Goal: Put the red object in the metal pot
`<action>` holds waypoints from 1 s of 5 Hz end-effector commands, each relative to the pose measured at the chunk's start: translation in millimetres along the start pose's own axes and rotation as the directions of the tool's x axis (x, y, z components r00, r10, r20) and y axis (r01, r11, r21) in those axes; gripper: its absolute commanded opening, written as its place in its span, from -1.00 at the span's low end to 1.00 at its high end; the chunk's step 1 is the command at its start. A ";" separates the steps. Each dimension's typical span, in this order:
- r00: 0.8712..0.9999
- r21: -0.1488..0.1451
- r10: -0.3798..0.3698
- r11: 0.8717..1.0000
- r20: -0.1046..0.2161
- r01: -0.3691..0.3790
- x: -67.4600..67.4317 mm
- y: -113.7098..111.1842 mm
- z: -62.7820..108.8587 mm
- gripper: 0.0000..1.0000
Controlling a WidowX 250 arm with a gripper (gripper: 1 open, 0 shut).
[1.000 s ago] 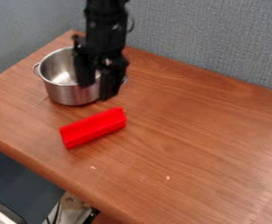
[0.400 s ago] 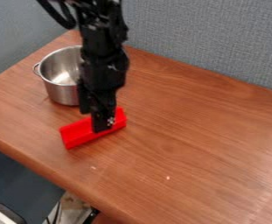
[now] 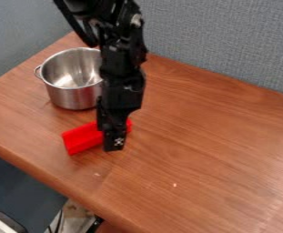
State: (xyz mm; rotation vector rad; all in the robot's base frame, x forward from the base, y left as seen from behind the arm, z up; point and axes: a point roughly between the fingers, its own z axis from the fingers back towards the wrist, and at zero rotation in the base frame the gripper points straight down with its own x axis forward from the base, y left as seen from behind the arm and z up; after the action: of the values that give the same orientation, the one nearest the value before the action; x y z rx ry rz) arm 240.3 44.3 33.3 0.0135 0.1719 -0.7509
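The red object (image 3: 79, 137) is a bright red bar lying flat on the wooden table, in front of the metal pot (image 3: 68, 78). The pot is a shiny round steel pot standing upright at the back left, with nothing visible inside. My gripper (image 3: 115, 136) hangs straight down over the right half of the red bar, hiding that end. Its dark fingers (image 3: 116, 142) reach to table level around the bar and stand apart. The bar still rests on the table.
The wooden table (image 3: 217, 155) runs to the right and front, with its front edge close below the red bar. A grey wall stands behind. The black arm (image 3: 119, 45) rises from the gripper, next to the pot's right side.
The arm has swung from beside the pot forward and down to the red bar. The gripper now sits lower over the bar's right end. The bar and pot have not moved.
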 end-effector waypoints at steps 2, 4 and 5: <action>1.000 -0.021 -0.002 1.000 -0.020 0.001 -11.9 34.7 -1.6 -1.00; 0.997 -0.063 0.029 0.997 -0.077 -0.034 -33.6 46.0 12.8 -1.00; 0.992 -0.066 0.050 0.996 -0.115 -0.058 -46.6 39.1 24.3 -1.00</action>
State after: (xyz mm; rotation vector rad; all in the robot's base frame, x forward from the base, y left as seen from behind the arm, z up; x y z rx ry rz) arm 236.3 96.1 51.5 -0.0436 0.3295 -0.7093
